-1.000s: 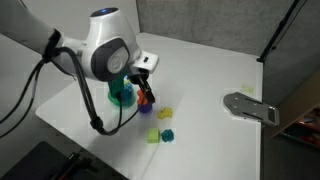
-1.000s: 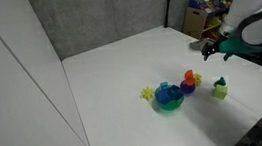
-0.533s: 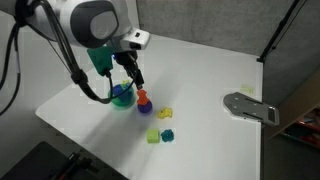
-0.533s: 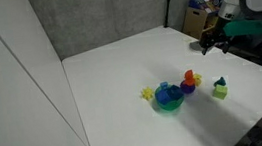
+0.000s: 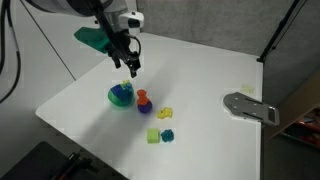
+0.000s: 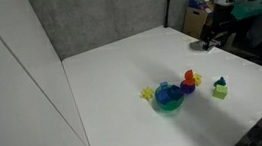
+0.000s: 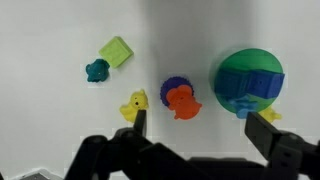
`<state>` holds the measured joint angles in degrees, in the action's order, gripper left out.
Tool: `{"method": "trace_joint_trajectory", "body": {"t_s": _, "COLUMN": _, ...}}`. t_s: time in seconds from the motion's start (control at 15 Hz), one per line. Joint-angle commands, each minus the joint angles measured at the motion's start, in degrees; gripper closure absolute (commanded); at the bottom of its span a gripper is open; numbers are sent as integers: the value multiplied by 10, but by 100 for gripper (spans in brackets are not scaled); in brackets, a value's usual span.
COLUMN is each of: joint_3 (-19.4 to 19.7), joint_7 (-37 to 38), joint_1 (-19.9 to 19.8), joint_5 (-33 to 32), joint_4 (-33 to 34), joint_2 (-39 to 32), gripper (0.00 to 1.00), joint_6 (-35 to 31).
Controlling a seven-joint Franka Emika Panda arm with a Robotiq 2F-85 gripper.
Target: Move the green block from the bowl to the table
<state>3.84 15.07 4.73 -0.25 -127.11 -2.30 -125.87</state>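
The green block [image 7: 117,51] lies on the white table [image 7: 40,110], touching the darker teal piece [image 7: 96,71]; it also shows in both exterior views [image 5: 153,135] [image 6: 220,93]. The green bowl [image 7: 249,78] holds blue pieces and stands apart from the block, as both exterior views show [image 5: 121,95] [image 6: 170,99]. My gripper [image 7: 200,125] is open and empty, high above the table, over the gap between the bowl and the red-and-purple toy [image 7: 179,98]. It shows in both exterior views [image 5: 130,66] [image 6: 208,41].
A small yellow piece [image 7: 134,104] lies by the red-and-purple toy [image 5: 143,100]; another yellow bit [image 7: 272,115] sits by the bowl. A grey metal plate [image 5: 250,107] lies near a table edge. Boxes [image 6: 200,14] stand beyond the table.
The arm has risen and drawn back from the toys; the gripper is now well above the bowl. The toys have not moved.
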Motion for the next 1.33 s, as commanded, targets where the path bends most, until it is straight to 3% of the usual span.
{"method": "trace_joint_trajectory", "body": {"t_s": 0.0, "joint_3": -24, "joint_7": -55, "joint_1": -12, "joint_5": 8, "joint_4": 7, "joint_2": 38, "gripper": 0, "joint_6": 49}}
{"method": "trace_joint_trajectory", "body": {"t_s": 0.8, "joint_3": -31, "joint_7": -63, "joint_1": -24, "joint_5": 19, "joint_4": 8, "joint_2": 192, "gripper": 0, "joint_6": 166}}
{"method": "trace_joint_trajectory", "body": {"t_s": 1.27, "joint_3": -38, "joint_7": -60, "joint_1": -33, "joint_5": 17, "joint_4": 5, "joint_2": 206, "gripper": 0, "joint_6": 168}}
